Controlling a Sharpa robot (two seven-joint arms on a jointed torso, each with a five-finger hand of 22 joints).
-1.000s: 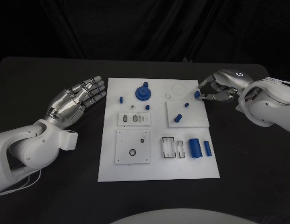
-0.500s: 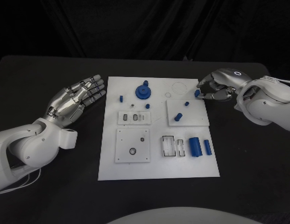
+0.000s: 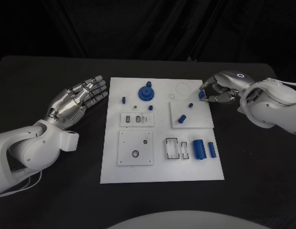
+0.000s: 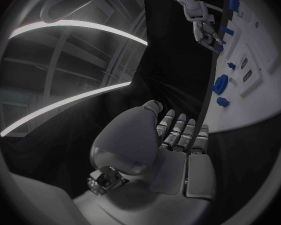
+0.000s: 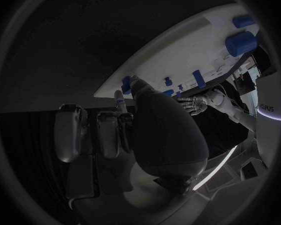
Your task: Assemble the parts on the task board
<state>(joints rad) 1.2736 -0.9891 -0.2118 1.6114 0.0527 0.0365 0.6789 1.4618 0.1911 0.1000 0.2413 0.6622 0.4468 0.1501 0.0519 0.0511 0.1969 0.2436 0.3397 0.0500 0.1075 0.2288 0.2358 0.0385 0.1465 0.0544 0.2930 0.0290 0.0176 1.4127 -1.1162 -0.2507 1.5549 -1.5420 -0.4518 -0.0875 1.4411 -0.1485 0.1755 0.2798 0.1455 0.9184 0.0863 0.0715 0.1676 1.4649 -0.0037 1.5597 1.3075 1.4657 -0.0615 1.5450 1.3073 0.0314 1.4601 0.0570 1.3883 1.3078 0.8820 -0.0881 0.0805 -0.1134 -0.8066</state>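
White task board (image 3: 161,171) lies at the middle of the black table (image 3: 38,76). At its 1 o'clock edge the right hand (image 3: 220,91) pinches 1 small blue part (image 3: 201,95) between curled fingers. At 9 to 10 o'clock, beside the board, the left hand (image 3: 77,102) hovers open, fingers close together, holding nothing. A blue gear-like part (image 3: 146,93) stands near 12 o'clock.

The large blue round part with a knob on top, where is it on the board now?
In the head view the large blue round part stands near the task board's far edge, left of centre, closer to the open left hand than to the right hand.
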